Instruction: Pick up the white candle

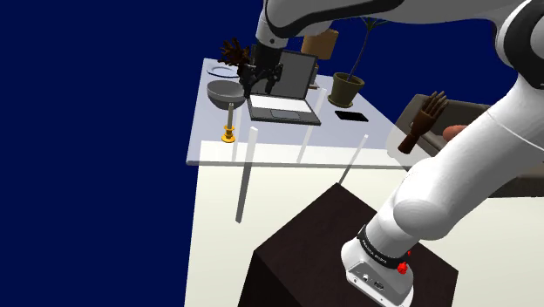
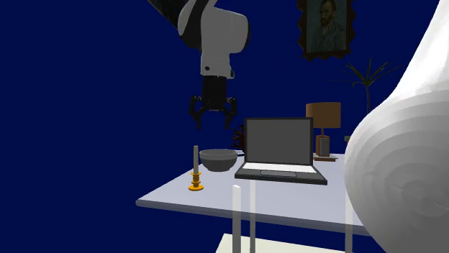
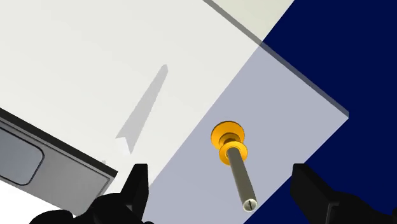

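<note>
A slim grey-white candle (image 1: 230, 116) stands upright in a small orange holder (image 1: 228, 136) near the front corner of the pale glass-like table (image 1: 288, 153), at the shoulder view's left. The candle (image 2: 195, 158) and its holder (image 2: 195, 186) also stand left of the bowl in the second exterior view. My black gripper (image 2: 214, 115) hangs open well above the table, over the bowl and to the right of the candle. From the wrist, the candle (image 3: 242, 182) and holder (image 3: 228, 135) lie below, between the spread fingers (image 3: 135, 184), far from them.
A grey bowl (image 1: 225, 91) sits behind the candle, and an open laptop (image 1: 285, 96) beside it. A potted plant (image 1: 347, 87), a black phone (image 1: 351, 116), a lamp (image 2: 323, 118) and a wooden hand model (image 1: 424, 120) stand farther along. The table's edge runs close to the candle.
</note>
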Available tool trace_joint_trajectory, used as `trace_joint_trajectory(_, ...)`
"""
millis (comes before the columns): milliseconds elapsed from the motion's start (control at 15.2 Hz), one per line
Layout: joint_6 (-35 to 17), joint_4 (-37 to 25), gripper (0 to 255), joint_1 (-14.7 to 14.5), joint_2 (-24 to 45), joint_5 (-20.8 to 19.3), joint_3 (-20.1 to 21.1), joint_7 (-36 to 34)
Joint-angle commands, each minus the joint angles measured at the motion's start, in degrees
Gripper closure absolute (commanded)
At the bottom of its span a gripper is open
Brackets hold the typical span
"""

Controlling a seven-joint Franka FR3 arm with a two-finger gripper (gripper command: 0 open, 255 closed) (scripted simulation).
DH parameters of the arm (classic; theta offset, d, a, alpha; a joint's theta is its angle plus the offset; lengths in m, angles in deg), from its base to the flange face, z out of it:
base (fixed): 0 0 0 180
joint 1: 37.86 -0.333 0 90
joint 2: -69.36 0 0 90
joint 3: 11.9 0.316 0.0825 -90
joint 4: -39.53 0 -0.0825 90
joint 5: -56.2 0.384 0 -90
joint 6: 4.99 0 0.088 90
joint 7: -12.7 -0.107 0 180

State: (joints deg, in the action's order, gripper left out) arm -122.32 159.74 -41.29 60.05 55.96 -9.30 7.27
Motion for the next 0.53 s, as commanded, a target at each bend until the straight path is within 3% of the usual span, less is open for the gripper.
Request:
trace_joint_trajectory(0, -1.4, -3.3, 0, -0.5, 4.7, -0.2, 0.7, -0.6)
trace_joint_trajectory(330, -3.0, -12.0, 0, -1.5, 15.1, -0.9, 1.7, -1.4)
trace_joint_trajectory(462, -4.5, -10.9, 0, -1.6, 15.5, -0.9, 1.7, -1.4)
